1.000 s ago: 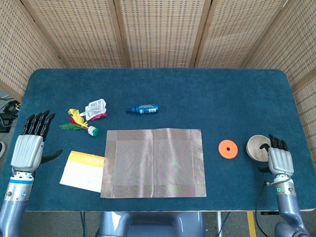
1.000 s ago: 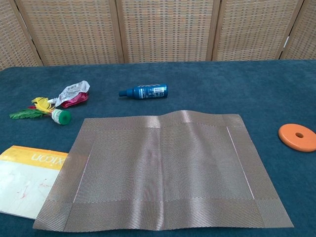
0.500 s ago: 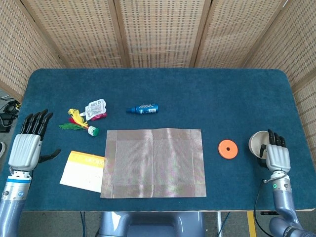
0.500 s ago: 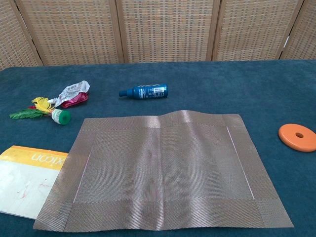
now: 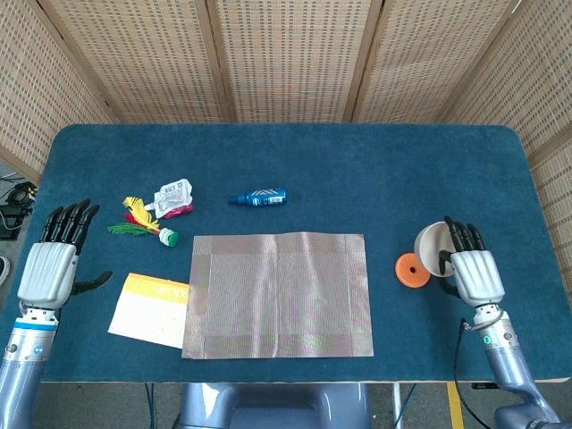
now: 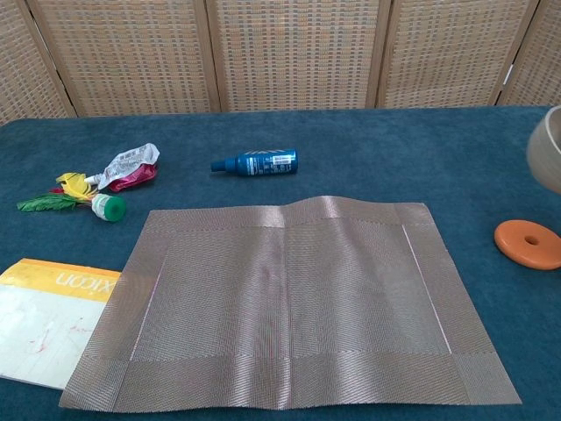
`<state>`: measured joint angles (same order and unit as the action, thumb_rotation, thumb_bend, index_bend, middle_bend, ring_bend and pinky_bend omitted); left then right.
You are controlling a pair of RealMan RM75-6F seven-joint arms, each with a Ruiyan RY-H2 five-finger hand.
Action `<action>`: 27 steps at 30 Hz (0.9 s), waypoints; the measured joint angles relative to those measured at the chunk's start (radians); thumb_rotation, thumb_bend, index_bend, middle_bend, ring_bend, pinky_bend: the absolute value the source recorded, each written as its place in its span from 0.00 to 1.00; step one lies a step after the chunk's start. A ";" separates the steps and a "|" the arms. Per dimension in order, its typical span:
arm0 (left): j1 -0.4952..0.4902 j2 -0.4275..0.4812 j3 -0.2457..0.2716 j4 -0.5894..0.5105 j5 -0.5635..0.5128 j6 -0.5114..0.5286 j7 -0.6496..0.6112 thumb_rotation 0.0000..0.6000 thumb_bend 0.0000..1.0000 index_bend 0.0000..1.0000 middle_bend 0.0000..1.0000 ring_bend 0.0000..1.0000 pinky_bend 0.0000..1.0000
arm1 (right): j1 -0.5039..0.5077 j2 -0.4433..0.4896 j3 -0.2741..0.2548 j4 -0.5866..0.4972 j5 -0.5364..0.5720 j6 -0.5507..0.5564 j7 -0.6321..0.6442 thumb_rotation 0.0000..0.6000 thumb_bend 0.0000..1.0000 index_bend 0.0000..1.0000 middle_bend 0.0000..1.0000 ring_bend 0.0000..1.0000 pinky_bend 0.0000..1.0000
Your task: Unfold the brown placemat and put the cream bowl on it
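Brown placemat [image 5: 279,294] lies fully open, flat at table centre, slight ridge along its far edge in the chest view, so I judge the unfold step done. Step in hand: carrying the cream bowl [image 5: 432,249] over to it.

Right hand [image 5: 471,272] grips the bowl at the rim, fingers hooked over the near edge, bowl tipped with its opening facing up and slightly right. It looks lifted off the cloth, sitting above and just right of the orange disc [image 5: 412,269], roughly 3 o'clock from the mat. Chest view shows only a sliver of the bowl [image 6: 547,149] at the right edge, well above the disc [image 6: 527,244]; the hand itself is out of that frame.

Left hand [image 5: 51,264] holds nothing, fingers straight and spread, thumb out, parked at 9 o'clock from the mat, near the yellow-and-white booklet [image 5: 151,309].

Next move, as I read it: travel toward 9 o'clock, clearing the disc, level the bowl so its base faces down, lower onto the mat's middle, then release. Risk: a tilted rim grip may let it rock on landing.

Shuttlecock [image 5: 141,224], foil pouch [image 5: 173,197] and blue spray bottle [image 5: 258,197] sit off the path, from 10 to 12 o'clock.
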<state>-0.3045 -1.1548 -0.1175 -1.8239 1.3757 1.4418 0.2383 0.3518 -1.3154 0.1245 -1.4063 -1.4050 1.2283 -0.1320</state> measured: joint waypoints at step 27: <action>0.001 0.012 -0.020 0.004 -0.025 -0.040 -0.030 1.00 0.00 0.00 0.00 0.00 0.00 | 0.549 -0.051 0.043 -0.300 0.235 -0.605 -0.369 1.00 0.56 0.75 0.00 0.00 0.00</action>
<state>-0.3035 -1.1423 -0.1377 -1.8200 1.3512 1.4015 0.2087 0.9007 -1.3659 0.1676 -1.7061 -1.1695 0.6228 -0.5008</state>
